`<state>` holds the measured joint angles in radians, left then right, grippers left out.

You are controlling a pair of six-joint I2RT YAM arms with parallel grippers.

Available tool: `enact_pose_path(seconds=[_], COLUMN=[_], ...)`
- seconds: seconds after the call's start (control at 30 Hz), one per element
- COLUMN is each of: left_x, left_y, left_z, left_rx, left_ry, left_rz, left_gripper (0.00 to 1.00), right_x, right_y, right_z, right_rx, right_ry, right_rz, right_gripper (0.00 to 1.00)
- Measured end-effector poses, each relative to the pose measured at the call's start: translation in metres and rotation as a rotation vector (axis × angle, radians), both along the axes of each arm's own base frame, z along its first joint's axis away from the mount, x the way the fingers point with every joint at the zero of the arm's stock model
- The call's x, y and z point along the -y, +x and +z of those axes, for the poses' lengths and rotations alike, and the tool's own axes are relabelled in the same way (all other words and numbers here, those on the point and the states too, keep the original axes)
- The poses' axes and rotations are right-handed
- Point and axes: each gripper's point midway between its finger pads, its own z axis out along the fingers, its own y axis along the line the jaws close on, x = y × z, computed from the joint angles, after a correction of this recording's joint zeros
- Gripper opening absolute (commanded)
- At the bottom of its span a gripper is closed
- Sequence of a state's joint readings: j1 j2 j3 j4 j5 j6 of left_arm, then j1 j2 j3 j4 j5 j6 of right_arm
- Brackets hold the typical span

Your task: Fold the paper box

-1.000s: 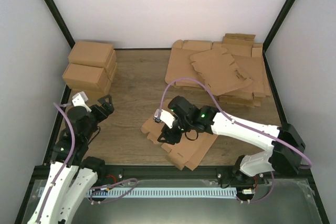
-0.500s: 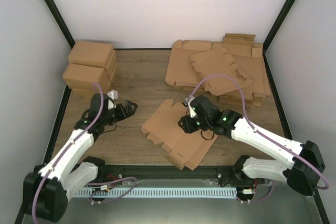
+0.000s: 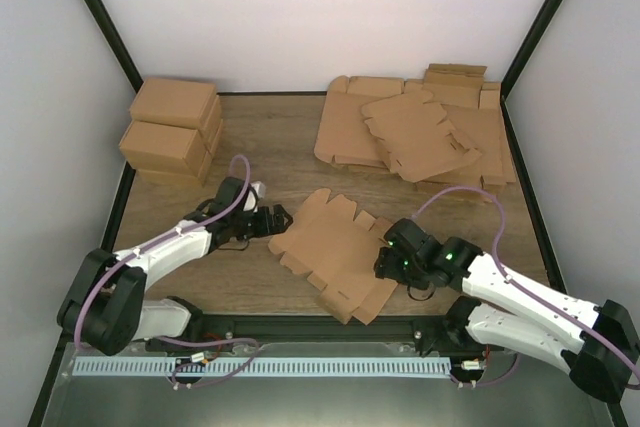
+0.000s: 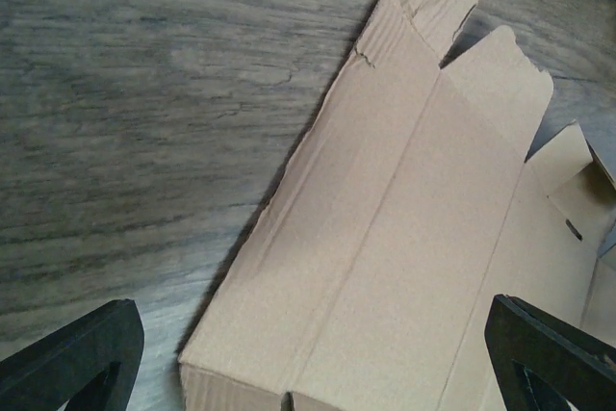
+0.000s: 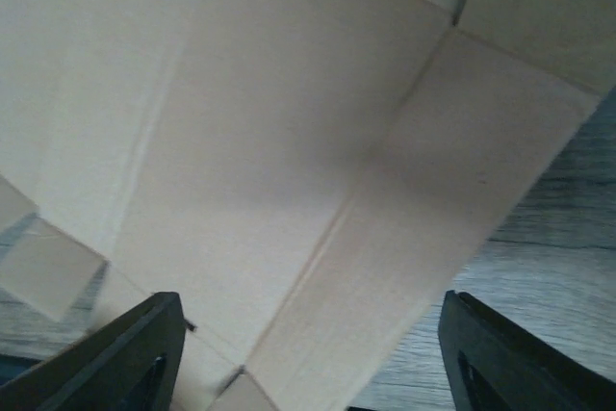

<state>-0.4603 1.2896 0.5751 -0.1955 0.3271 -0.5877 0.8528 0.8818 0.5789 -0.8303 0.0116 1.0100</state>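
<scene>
The paper box is seen as a flat, unfolded blank lying on the wooden table, close to the front edge and between the two arms; its notched flaps are spread out, and crease lines are visible across it in both wrist views. The left gripper is held low at the blank's left edge, with its jaws spread wide and nothing clamped; in the left wrist view its dark fingertips are seen in the bottom corners, with a long side panel of the blank lying between and beyond them. The right gripper is placed over the right part of the blank, jaws likewise parted and gripping nothing; whether the cardboard is touched by it cannot be told. A loose pile of flat cardboard blanks is seen at the far right of the table; folded brown cartons are stacked at the far left, well apart from both grippers.
</scene>
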Motion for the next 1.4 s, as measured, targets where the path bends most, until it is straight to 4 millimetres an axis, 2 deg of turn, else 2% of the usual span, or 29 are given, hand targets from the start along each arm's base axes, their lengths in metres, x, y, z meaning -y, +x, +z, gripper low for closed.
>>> enact_pose_path(seconds=[0.17,0.23,0.3,0.4,0.63,0.83,1.07,1.4], left_x=[0.005,0.006,0.007,0.007,0.006,0.002,0.01,0.015], left_y=[0.004,0.004,0.004,0.005,0.01,0.011,0.024,0.033], left_z=[0.0,-0.001,-0.002,-0.004,-0.014,-0.027,-0.027,-0.028], left_rx=[0.023,0.029,0.032,0.031,0.023,-0.002,0.016,0.038], left_ry=[0.003,0.006,0.009,0.015,0.033,0.066,0.049,0.043], left_rz=[-0.014,-0.023,-0.029,-0.035,-0.016,0.002,-0.003,-0.012], left_gripper=[1.0,1.0,1.0,1.0,1.0,1.0,1.0,1.0], right_x=[0.009,0.011,0.016,0.021,0.03,0.021,0.001,-0.006], right_y=[-0.007,-0.006,-0.006,-0.007,-0.015,-0.008,0.004,0.011], right_z=[-0.011,-0.012,-0.013,-0.016,-0.038,-0.037,-0.036,-0.048], right_rx=[-0.055,-0.06,-0.068,-0.079,-0.122,-0.095,-0.056,-0.067], right_ry=[-0.01,-0.012,-0.023,-0.033,-0.074,-0.03,0.019,-0.024], right_rz=[-0.092,-0.127,-0.167,-0.217,-0.249,-0.235,-0.18,-0.134], right_gripper=[0.78,0.85,0.88,0.89,0.9,0.9,0.9,0.9])
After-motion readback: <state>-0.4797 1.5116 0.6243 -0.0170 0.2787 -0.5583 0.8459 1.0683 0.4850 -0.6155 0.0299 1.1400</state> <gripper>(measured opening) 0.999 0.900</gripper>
